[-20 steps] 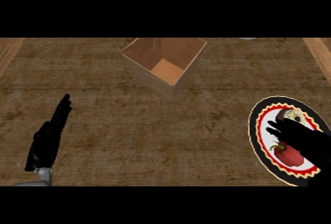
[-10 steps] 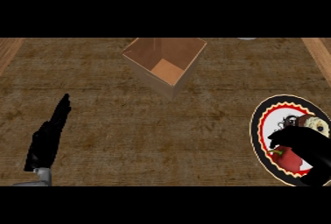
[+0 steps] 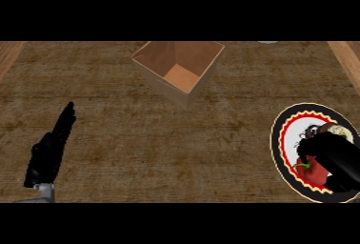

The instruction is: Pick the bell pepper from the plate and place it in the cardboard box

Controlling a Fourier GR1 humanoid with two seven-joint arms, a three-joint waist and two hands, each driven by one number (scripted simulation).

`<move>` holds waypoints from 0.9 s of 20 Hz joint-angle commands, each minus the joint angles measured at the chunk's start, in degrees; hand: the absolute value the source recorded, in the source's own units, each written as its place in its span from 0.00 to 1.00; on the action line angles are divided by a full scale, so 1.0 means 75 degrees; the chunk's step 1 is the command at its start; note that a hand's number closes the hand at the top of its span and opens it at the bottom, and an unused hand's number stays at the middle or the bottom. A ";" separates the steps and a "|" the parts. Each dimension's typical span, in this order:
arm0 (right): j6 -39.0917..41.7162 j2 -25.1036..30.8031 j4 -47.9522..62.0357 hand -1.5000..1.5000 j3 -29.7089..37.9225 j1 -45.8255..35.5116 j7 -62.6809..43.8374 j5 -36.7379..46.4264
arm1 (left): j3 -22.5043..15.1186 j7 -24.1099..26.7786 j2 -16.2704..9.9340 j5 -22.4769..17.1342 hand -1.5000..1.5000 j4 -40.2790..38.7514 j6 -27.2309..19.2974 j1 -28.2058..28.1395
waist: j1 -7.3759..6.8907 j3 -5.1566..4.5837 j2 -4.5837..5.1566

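Observation:
A red bell pepper (image 3: 314,173) with a green stem lies on the black-rimmed patterned plate (image 3: 284,138) at the right edge of the counter. My right hand (image 3: 335,155) is over the plate, fingers curled round the pepper and hiding much of it. The open cardboard box (image 3: 178,69) stands at the back centre, its inside showing nothing. My left hand (image 3: 49,148) rests open at the lower left, fingers straight and pointing away.
Wooden strips run along the counter's left (image 3: 8,57) and right (image 3: 347,57) edges. A pale round object (image 3: 268,42) peeks in at the top right. Bare wooden counter (image 3: 175,147) lies between the box and the plate.
My right hand has closed its fingers down round the bell pepper on the plate, shifting slightly right. The left hand has stayed put.

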State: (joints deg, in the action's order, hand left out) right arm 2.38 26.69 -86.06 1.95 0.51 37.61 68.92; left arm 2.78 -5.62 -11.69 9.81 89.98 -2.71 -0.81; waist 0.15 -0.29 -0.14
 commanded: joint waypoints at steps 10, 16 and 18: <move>0.0902 -0.0731 0.3955 1.00 0.1209 -0.4800 -0.2928 0.0184 | -0.0144 -0.0115 0.0120 0.0112 0.50 -0.0151 0.0104 0.0279 | -0.0242 0.0044 0.0071; 0.1368 -0.0402 0.4715 1.00 0.1928 -0.5922 -0.1944 -0.0970 | -0.0118 -0.0382 0.0118 0.0161 0.50 0.0356 0.0071 0.0058 | -0.0184 0.0045 0.0044; 0.1707 -0.1033 0.4002 1.00 0.2142 -0.5944 -0.1873 -0.1716 | 0.0017 -0.0288 0.0038 0.0041 0.50 0.0096 0.0161 0.0214 | -0.0070 0.0041 0.0003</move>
State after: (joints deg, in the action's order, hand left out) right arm 12.29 21.39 -54.68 15.15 -40.76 20.76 62.58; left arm 2.76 -7.27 -11.56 10.43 90.73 -1.72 0.48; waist -1.11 0.03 0.16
